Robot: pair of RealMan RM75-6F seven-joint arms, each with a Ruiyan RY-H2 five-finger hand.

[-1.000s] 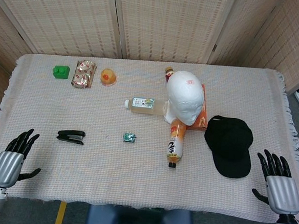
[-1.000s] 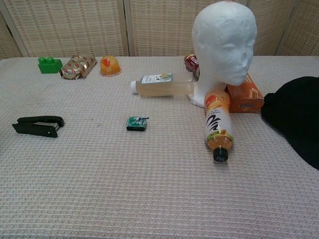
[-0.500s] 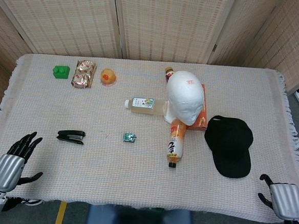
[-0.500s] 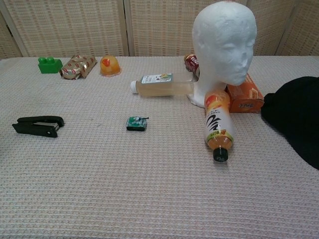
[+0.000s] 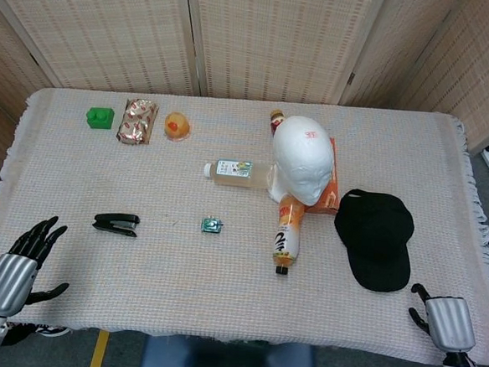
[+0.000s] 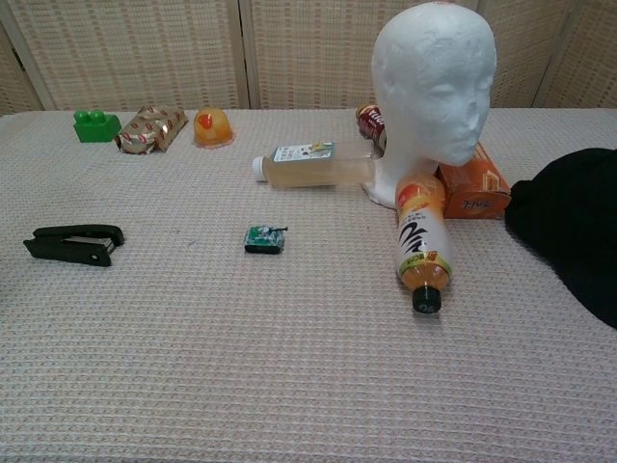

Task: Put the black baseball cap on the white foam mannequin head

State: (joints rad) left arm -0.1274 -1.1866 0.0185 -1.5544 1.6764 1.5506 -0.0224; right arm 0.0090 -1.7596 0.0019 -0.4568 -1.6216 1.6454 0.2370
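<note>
Orange bottle (image 5: 286, 232), clear bottle (image 5: 236, 170), stapler (image 5: 116, 223), green block (image 5: 100, 118) on table (image 5: 172, 262).

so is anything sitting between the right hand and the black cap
Nothing visible. The right hand sits at the table's near edge, and only bare cloth lies between it and the black baseball cap.

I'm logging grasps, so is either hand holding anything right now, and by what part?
Nothing is held. The left hand and right hand sit at the table's near edge; the black baseball cap lies untouched.

Left robot hand (image 5: 16, 272) spread empty; right robot hand (image 5: 445, 322) apparently curled.
</note>
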